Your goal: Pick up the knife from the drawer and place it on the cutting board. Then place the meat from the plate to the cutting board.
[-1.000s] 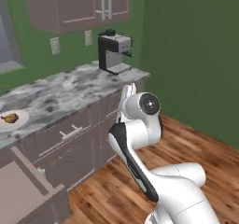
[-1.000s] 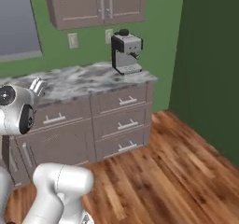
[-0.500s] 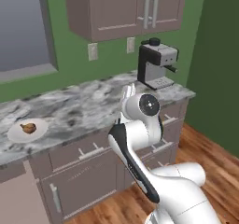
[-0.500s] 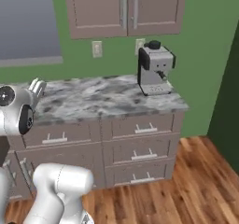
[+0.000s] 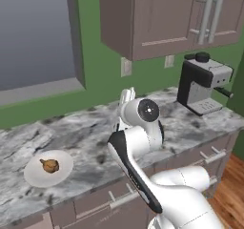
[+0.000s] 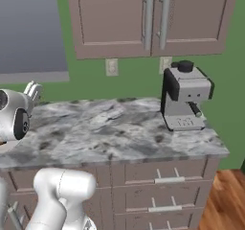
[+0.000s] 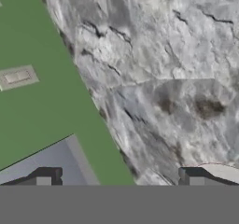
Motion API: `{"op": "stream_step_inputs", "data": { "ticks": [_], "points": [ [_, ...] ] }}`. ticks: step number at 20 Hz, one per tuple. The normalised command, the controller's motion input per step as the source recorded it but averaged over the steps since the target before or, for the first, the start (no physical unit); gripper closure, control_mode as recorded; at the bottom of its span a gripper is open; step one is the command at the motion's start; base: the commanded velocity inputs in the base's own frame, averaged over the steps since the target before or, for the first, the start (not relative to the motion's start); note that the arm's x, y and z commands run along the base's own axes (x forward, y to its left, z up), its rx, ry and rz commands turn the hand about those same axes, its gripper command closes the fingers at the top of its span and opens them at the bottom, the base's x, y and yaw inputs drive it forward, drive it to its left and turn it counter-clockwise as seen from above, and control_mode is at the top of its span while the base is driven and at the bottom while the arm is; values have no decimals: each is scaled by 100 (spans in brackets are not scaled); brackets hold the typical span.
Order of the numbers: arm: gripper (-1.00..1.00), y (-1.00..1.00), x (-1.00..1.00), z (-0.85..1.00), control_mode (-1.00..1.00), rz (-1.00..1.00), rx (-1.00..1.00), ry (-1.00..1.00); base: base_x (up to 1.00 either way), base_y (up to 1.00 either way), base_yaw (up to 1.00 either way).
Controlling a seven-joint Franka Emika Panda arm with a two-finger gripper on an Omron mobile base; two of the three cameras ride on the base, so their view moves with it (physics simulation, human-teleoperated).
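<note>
White plate [image 5: 47, 169] with the golden-brown meat [image 5: 49, 165] sits near the table's [image 5: 90, 137] front edge, off to our left; our gripper [image 5: 127, 96], jaws spread and empty, hovers toward the back wall. Knife's whereabouts: we cannot tell.

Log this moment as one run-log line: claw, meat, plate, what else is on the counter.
claw: open, holding nothing, over marble counter | meat: on plate | coffee machine: at counter's right end
</note>
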Motion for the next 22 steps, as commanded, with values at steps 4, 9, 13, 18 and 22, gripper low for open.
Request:
{"op": "stream_step_inputs", "data": {
  "ticks": [4,9,13,18,22],
  "points": [
    [-100,0,0,0,100,0,0,0,44,68,1],
    [-100,0,0,0,100,0,0,0,-29,45,22],
    [-100,0,0,0,100,0,0,0,-53,1,43],
    [-100,0,0,0,100,0,0,0,-29,2,37],
    [-100,0,0,0,100,0,0,0,0,0,7]
  ]
}}
